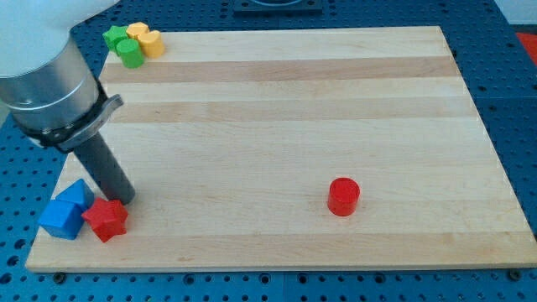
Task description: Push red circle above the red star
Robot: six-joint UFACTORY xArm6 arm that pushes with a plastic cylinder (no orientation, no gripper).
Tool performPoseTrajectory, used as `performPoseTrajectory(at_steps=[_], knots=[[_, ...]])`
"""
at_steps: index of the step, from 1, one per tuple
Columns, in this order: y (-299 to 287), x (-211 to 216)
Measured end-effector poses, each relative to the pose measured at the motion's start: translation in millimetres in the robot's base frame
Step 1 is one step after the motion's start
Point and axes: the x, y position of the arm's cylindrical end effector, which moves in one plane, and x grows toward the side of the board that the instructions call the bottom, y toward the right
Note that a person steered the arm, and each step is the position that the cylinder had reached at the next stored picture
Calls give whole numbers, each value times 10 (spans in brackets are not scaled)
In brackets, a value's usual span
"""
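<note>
The red circle [343,196] stands on the wooden board toward the view's lower right. The red star [106,219] lies at the view's lower left, touching two blue blocks, one [61,219] to its left and one [77,195] above left. My tip [124,200] rests on the board just above and right of the red star, close to it or touching it. The tip is far to the left of the red circle.
A green star [114,36], a green cylinder [128,53], a yellow block [139,33] and a yellow cylinder [153,44] cluster at the board's top left corner. The arm's grey body [46,80] hangs over the board's left edge. The board [285,109] lies on a blue perforated table.
</note>
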Motion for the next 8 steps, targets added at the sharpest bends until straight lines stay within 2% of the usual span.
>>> performPoseTrajectory(at_steps=[1,2,3,4,6,7,8], knots=[[378,-397],[1005,-695],[1891,-714],[2763,-542],[4067,-249],[4302,137],[4176,491]])
